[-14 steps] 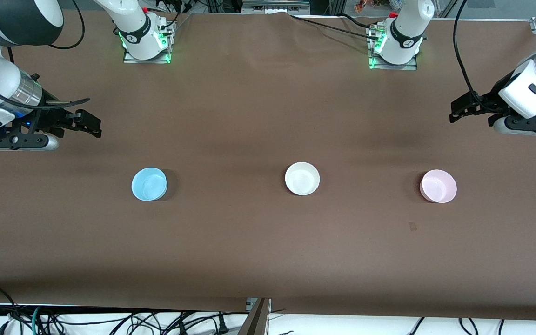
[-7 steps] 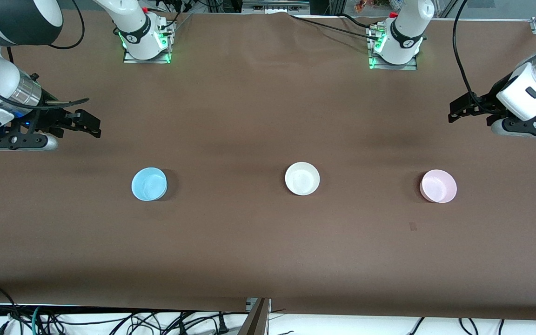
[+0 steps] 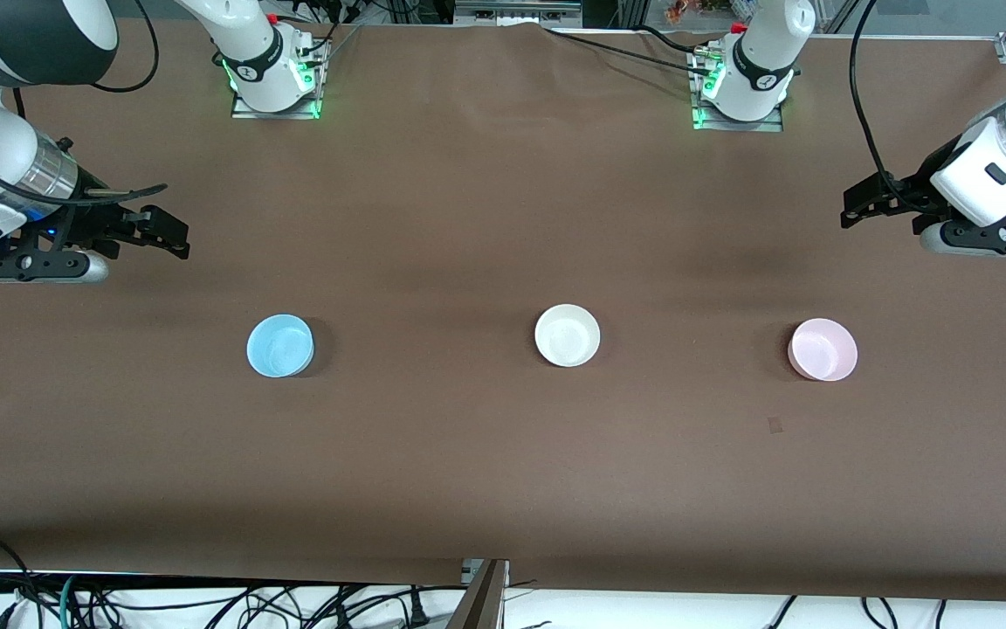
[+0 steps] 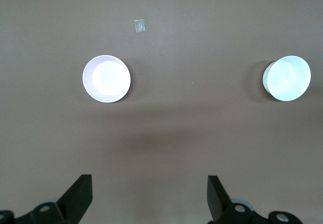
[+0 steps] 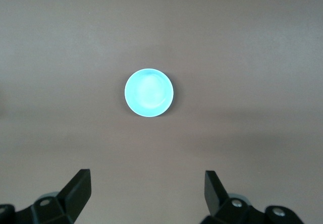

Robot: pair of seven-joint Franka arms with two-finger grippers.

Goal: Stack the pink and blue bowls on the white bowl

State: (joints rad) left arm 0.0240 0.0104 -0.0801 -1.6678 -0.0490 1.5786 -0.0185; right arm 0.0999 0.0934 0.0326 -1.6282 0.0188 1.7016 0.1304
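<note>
Three small bowls stand apart in a row across the middle of the table. The blue bowl [image 3: 280, 346] [image 5: 149, 93] is toward the right arm's end, the white bowl [image 3: 567, 335] [image 4: 286, 77] is in the middle, and the pink bowl [image 3: 823, 349] [image 4: 106, 78] is toward the left arm's end. All three sit upright and hold nothing. My right gripper [image 3: 169, 234] [image 5: 146, 174] hangs open over bare table at its end, apart from the blue bowl. My left gripper [image 3: 857, 210] [image 4: 149, 178] hangs open over bare table at its end, apart from the pink bowl.
A brown cloth [image 3: 503, 472] covers the table. A small scrap of tape [image 3: 774, 425] [image 4: 140, 25] lies nearer to the front camera than the pink bowl. Both arm bases [image 3: 274, 83] [image 3: 740, 92] stand at the table's back edge. Cables [image 3: 206, 603] hang below the front edge.
The left arm's wrist has shifted slightly over its end of the table. The right arm and all three bowls have stayed where they were.
</note>
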